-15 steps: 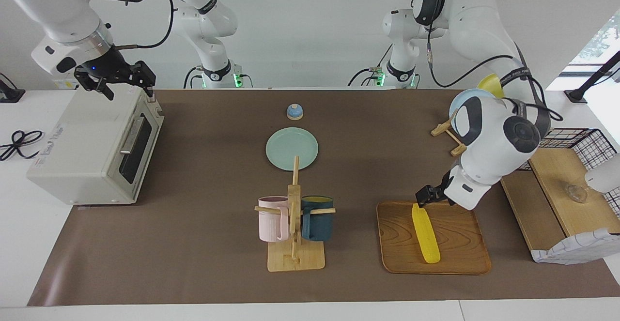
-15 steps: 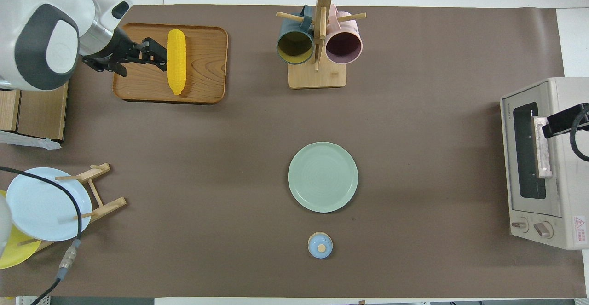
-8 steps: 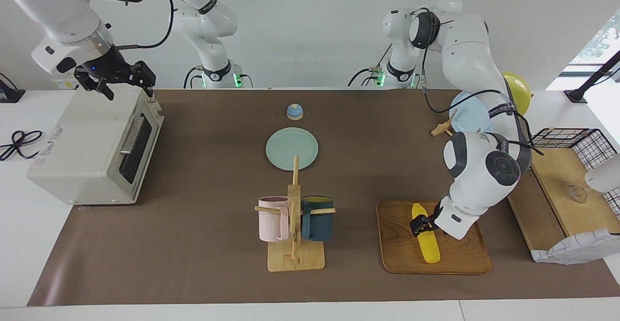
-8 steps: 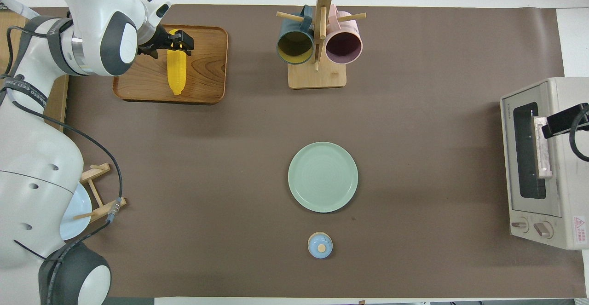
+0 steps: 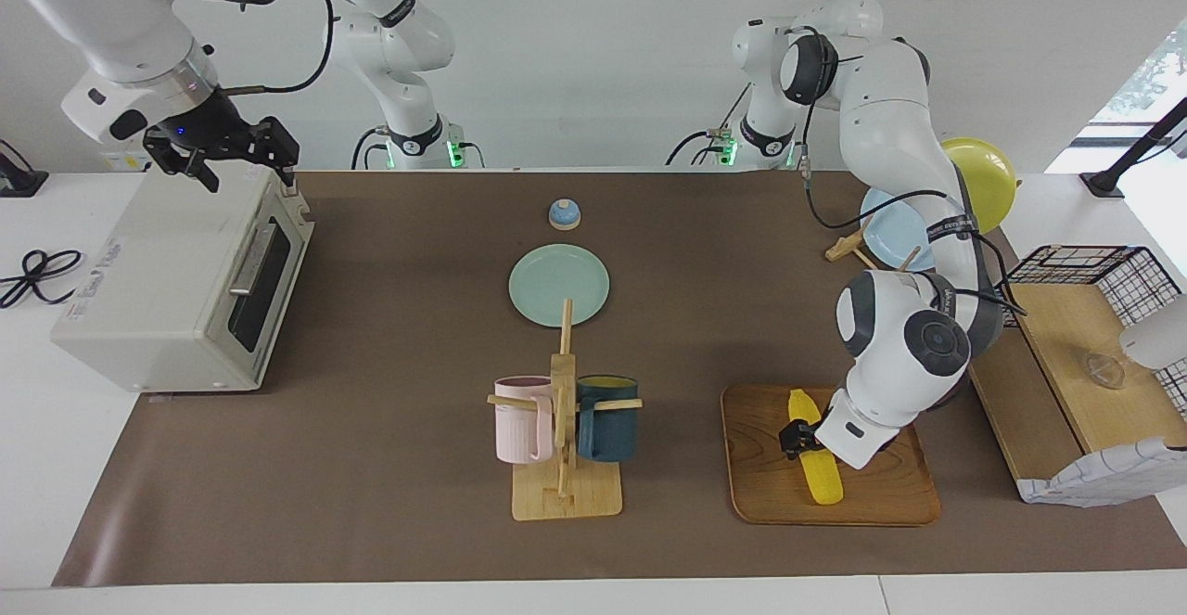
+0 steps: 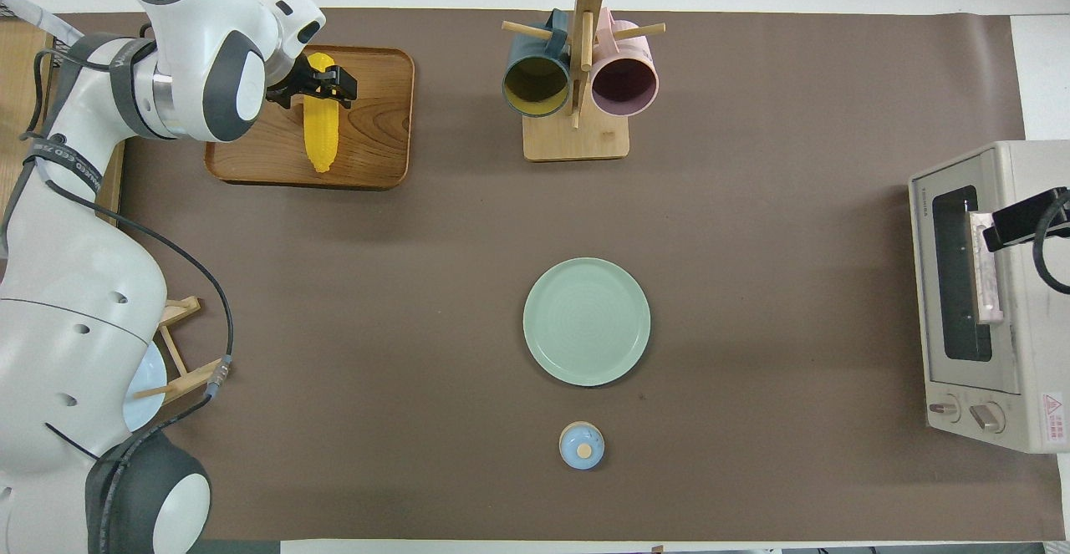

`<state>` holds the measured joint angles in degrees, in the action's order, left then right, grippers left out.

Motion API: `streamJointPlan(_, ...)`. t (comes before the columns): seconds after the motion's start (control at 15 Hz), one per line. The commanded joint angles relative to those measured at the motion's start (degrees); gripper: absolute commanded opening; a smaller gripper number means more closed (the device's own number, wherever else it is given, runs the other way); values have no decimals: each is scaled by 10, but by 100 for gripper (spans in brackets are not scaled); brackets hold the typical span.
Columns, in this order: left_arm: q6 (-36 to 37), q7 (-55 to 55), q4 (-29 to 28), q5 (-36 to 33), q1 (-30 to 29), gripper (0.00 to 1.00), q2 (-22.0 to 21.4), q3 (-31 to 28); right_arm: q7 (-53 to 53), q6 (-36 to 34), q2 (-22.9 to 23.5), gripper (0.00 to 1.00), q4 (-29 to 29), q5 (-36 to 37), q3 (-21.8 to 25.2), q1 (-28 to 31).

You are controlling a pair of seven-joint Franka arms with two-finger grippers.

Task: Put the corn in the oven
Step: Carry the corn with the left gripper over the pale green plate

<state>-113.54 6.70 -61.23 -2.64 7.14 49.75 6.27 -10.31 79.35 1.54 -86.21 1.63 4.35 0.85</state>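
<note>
The yellow corn (image 5: 823, 480) lies on a wooden tray (image 5: 890, 494) toward the left arm's end of the table. It also shows in the overhead view (image 6: 320, 136) on the tray (image 6: 376, 136). My left gripper (image 5: 803, 436) is down at the corn's middle, open, with a finger on either side of the cob; it also shows from above (image 6: 318, 90). The off-white oven (image 5: 158, 272) stands at the right arm's end with its dark glass door shut. My right gripper (image 5: 239, 165) hangs open over the oven's top, close to the door's upper edge, and waits.
A wooden mug rack (image 5: 564, 429) with a pink and a dark blue mug stands beside the tray. A green plate (image 5: 559, 285) and a small blue lidded pot (image 5: 564, 214) lie mid-table. A plate rack (image 5: 895, 235) and a wooden box with a wire basket (image 5: 1085, 355) flank the left arm.
My left gripper has come down astride the cob. The corn has not moved. The right arm has stayed still.
</note>
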Motion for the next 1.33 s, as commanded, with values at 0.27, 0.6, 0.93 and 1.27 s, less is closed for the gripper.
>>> streamJointPlan(0.27,-9,-7,-30,-3,5,0,-14,0,6,5,-6,100,-9,-2,-5,5)
streamJointPlan(0.6,38,6,-33,35,7,0,-81,-2,7,3,-6,100,-9,-2,-5,5)
streamJointPlan(0.93,77,119,-177,41,48,0,-234,1,7,3,-6,100,-9,-2,-5,3)
streamJointPlan(1.27,39,232,-357,57,144,0,-357,3,7,3,-6,100,-9,-2,-5,4)
